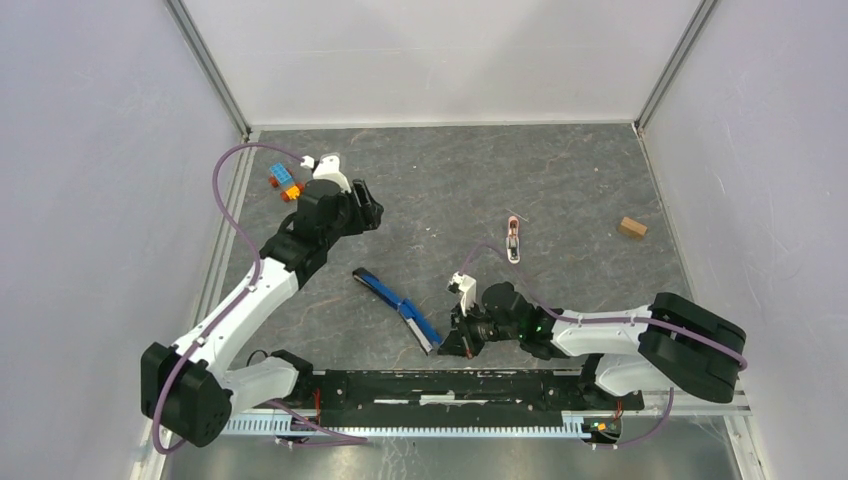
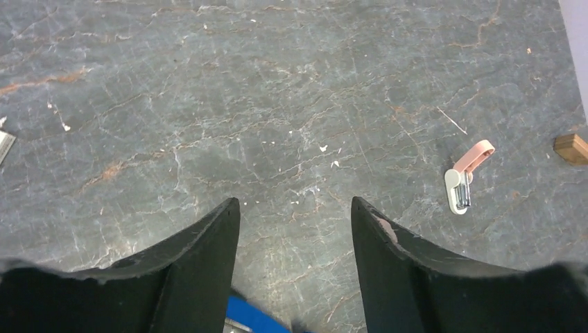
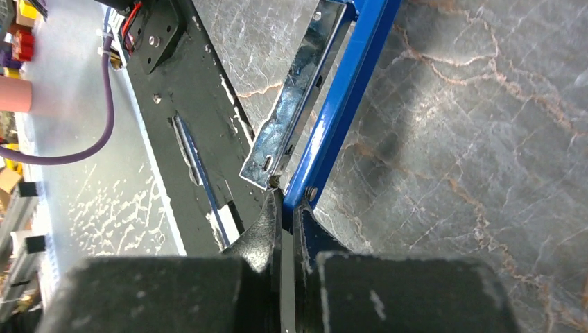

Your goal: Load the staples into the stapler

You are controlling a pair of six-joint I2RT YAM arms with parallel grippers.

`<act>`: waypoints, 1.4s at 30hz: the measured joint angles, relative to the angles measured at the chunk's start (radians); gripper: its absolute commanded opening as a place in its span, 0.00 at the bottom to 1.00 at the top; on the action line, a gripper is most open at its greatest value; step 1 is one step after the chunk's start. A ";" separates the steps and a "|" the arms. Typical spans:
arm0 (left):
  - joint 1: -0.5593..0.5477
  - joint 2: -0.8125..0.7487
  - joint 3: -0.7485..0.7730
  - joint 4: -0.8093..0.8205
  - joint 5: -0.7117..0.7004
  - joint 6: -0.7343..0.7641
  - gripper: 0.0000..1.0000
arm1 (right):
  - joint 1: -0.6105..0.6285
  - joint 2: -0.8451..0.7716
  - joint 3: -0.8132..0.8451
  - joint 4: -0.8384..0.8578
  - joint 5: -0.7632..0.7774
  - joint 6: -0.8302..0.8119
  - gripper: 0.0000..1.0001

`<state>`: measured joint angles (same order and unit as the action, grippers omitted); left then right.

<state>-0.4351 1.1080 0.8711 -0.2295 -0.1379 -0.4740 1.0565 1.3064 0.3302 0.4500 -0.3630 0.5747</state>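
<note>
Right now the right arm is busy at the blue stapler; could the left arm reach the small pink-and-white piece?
Probably yes: the left arm has its jaws open and empty, and bare grey tabletop lies between them and the pink-and-white piece.

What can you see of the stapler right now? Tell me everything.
The stapler is slim, blue-painted metal, lying opened out on the grey stone-look table, running diagonally between the two arms. In the right wrist view its blue arm and shiny chrome staple channel splay apart. The shut right pincer sits at its near end, its tips seemingly touching the channel's tip and the blue arm's riveted end.
</note>
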 measured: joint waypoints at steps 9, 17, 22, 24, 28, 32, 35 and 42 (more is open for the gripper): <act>0.012 0.028 0.131 -0.096 0.014 0.005 0.92 | 0.000 0.051 -0.014 0.092 -0.003 0.178 0.00; 0.019 -0.019 0.218 -0.355 0.034 0.003 0.88 | -0.034 0.053 -0.019 0.167 0.003 0.312 0.00; 0.021 -0.187 0.144 -0.441 0.140 0.001 0.86 | -0.070 0.049 -0.030 0.200 0.013 0.388 0.00; 0.021 -0.264 0.098 -0.432 0.228 0.001 0.88 | -0.084 0.046 -0.030 0.199 0.023 0.406 0.00; 0.018 -0.333 0.020 -0.418 0.353 0.000 0.91 | -0.104 0.025 -0.021 0.163 0.050 0.404 0.00; 0.006 -0.318 -0.061 -0.361 0.421 -0.056 0.94 | -0.108 0.006 0.011 0.114 0.111 0.375 0.00; -0.017 -0.319 -0.154 -0.307 0.440 -0.119 0.96 | -0.109 -0.017 0.032 0.097 0.171 0.351 0.00; -0.067 -0.311 -0.346 -0.061 0.503 -0.290 0.99 | -0.109 -0.075 0.064 0.092 0.290 0.296 0.00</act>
<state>-0.5022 0.7975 0.5255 -0.2901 0.3653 -0.7643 0.9470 1.2316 0.3946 0.5423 -0.0734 0.8711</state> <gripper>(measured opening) 0.981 0.040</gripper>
